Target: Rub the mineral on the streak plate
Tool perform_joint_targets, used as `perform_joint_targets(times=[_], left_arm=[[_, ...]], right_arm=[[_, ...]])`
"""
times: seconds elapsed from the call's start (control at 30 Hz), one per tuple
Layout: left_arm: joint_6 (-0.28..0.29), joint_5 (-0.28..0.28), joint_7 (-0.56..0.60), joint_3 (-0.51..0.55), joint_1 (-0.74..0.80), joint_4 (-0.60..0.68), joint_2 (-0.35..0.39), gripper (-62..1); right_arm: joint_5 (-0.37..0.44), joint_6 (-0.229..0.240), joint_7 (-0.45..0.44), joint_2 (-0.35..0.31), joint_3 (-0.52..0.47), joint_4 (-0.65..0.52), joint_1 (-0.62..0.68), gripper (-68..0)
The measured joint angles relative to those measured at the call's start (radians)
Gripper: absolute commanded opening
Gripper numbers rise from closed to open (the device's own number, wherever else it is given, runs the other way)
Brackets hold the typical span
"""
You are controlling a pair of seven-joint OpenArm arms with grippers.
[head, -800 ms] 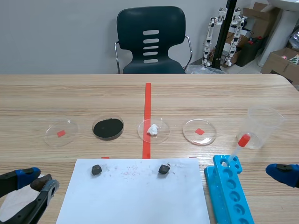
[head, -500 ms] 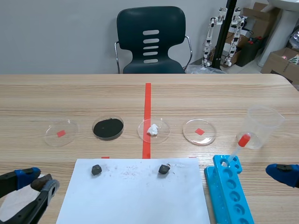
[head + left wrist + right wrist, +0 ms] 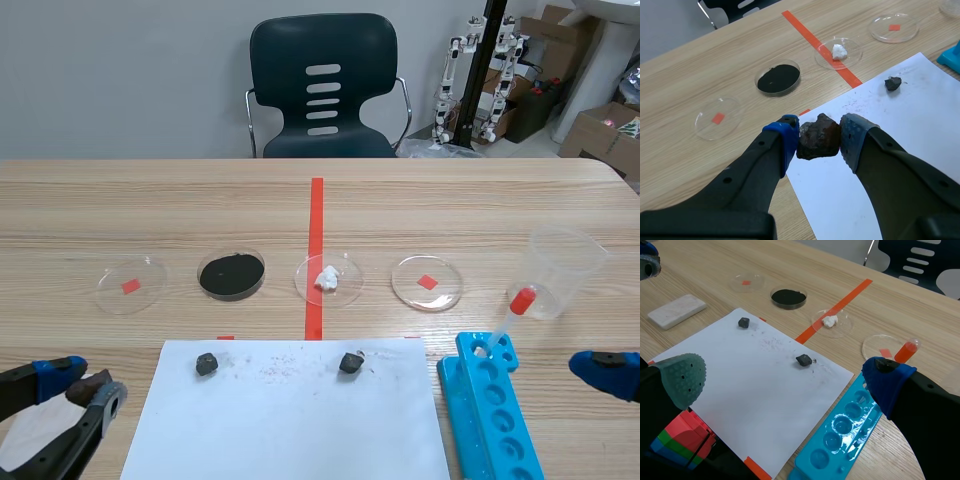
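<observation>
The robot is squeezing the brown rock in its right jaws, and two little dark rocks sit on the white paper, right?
Not quite. The brown rock is squeezed in the left jaws, not the right, which stand open and empty. The left wrist view shows it. Two little dark rocks do sit on the white paper.

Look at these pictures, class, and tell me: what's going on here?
The left gripper is shut on a brown mineral chunk, held at the robot's near left. The white streak plate lies beside the paper, and the mineral chunk is not touching it. The right gripper is open near the blue tube rack. Two small dark stones lie on the paper.
</observation>
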State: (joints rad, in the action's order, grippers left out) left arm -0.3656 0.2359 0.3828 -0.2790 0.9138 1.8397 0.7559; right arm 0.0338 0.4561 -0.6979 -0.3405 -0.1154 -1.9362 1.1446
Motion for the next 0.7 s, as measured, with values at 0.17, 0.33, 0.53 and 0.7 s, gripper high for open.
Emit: perform_joint_targets(times=[0.17,0.33,0.53,0.7], left_arm=[[-0.001,0.0,-0.001,0.0,-0.011,0.0,0.0,-49.3],[-0.005,0.107,-0.134,-0.002,-0.061,0.0,-0.037,-49.3],[-0.004,0.144,-0.375,-0.002,-0.187,0.0,-0.135,-49.3],[-0.013,0.174,-0.622,-0.003,-0.303,-0.001,-0.191,-49.3]], right_arm=[[0.0,0.0,0.0,0.0,0.0,0.0,0.0,0.4],[0.0,0.0,0.0,0.0,0.0,0.0,0.0,0.4],[0.0,0.0,0.0,0.0,0.0,0.0,0.0,0.4],[0.0,0.0,0.0,0.0,0.0,0.0,0.0,0.4]])
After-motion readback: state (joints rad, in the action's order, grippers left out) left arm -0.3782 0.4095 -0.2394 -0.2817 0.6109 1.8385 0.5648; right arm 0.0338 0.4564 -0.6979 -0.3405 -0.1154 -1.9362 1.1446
